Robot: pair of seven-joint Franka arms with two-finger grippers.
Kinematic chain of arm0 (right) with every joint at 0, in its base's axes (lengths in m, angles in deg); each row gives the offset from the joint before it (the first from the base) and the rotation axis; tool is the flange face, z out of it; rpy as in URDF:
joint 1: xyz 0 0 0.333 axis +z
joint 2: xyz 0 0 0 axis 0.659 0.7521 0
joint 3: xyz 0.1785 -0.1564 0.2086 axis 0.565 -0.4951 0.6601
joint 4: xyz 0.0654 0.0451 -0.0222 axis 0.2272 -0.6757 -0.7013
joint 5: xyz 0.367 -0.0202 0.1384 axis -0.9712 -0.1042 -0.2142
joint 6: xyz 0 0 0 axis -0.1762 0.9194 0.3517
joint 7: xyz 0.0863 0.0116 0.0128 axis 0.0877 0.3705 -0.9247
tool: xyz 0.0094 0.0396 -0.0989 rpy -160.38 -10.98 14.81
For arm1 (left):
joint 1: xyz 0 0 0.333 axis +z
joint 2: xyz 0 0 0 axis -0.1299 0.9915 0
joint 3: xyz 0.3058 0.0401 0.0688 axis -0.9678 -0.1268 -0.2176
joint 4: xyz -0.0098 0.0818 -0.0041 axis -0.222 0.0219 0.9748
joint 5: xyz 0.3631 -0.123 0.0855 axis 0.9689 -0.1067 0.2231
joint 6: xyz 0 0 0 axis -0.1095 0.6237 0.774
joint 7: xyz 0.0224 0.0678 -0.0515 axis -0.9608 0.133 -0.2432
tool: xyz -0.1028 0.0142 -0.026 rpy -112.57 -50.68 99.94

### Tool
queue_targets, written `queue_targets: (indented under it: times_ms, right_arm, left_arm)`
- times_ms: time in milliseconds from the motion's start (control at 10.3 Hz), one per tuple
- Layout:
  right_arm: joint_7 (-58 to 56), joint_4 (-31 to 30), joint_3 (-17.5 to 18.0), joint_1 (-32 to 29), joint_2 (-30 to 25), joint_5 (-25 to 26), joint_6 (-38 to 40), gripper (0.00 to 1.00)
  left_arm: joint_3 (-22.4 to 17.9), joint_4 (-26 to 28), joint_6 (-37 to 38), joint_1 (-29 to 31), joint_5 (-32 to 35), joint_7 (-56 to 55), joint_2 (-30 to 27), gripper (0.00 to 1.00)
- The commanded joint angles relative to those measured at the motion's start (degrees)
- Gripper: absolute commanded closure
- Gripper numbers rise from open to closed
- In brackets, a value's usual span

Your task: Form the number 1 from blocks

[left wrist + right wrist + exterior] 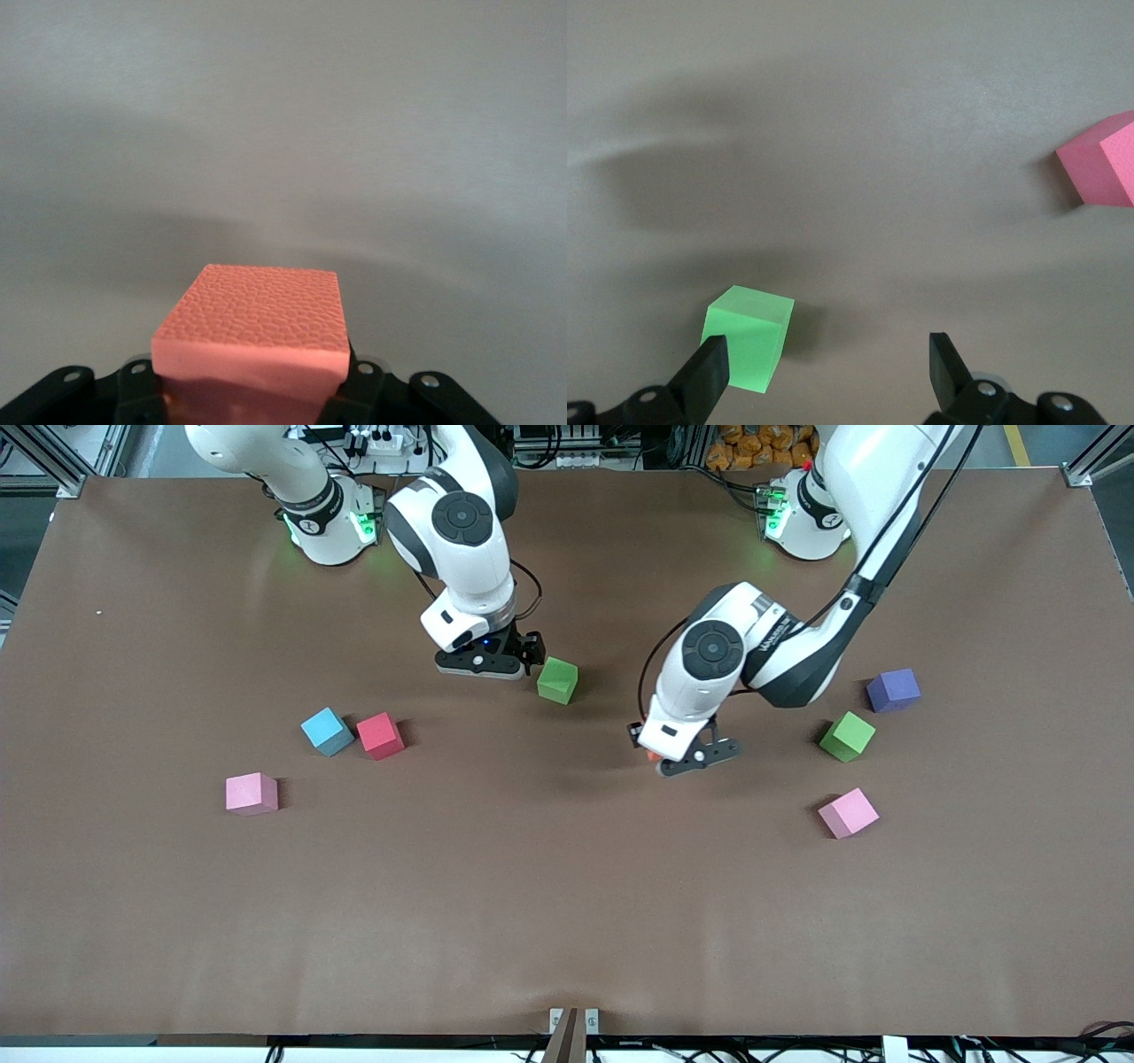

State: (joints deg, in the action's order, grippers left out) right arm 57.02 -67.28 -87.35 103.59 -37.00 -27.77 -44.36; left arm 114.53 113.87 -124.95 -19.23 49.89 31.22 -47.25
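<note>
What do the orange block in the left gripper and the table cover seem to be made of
Orange block: likely soft foam, matte; its top shows a pebbled, cell-like texture and no shine. It is clamped in the left gripper. Table cover: probably a brown mat or fabric sheet, matte, with faint ripples; exact material unclear.

Orange block (257, 323): matt foam, pebbled skin | green block (747, 338): matt, smooth foam | surface (567, 903): brown matt covering, faintly rippled | arm shells (461, 540): glossy white plastic | pincer fingers (704, 376): matt black plastic
</note>
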Motion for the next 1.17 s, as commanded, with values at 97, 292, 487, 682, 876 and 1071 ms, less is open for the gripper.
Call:
queue_targets:
  times_ms: [97, 292, 487, 682, 876, 1071]
  right_arm:
    - [0.22, -2.37, 1.39, -3.64, -3.25, 1.84, -0.33, 0.00]
    - [0.05, -2.37, 1.66, -7.85, -6.32, 4.12, 0.11, 0.00]
    - [-2.83, -2.37, 6.90, -17.48, -8.35, 5.26, 1.33, 0.00]
    - [-12.91, -2.46, 9.56, -25.51, -9.93, 7.11, 2.83, 0.00]
    - [-21.19, -2.55, 9.57, -30.17, -11.86, 7.12, 3.80, 0.00]
    - [-28.04, -3.43, 9.57, -34.83, -13.01, 7.12, 4.24, 0.00]
  left_arm:
    - [-0.79, -10.61, 0.61, -6.76, 3.59, -0.05, 8.99, 1.00]
    - [-1.06, -11.78, 0.17, -9.41, 7.54, -0.49, 10.77, 1.00]
    - [-2.54, -14.75, -0.01, -13.61, 9.66, -0.49, 13.66, 1.00]
    - [-8.42, -19.58, -0.09, -20.64, 9.15, -1.19, 16.30, 1.00]
    - [-10.46, -22.32, -0.44, -24.35, 9.23, -2.78, 18.67, 1.00]
    - [-10.99, -22.33, -2.46, -26.81, 9.49, -2.43, 19.73, 1.00]
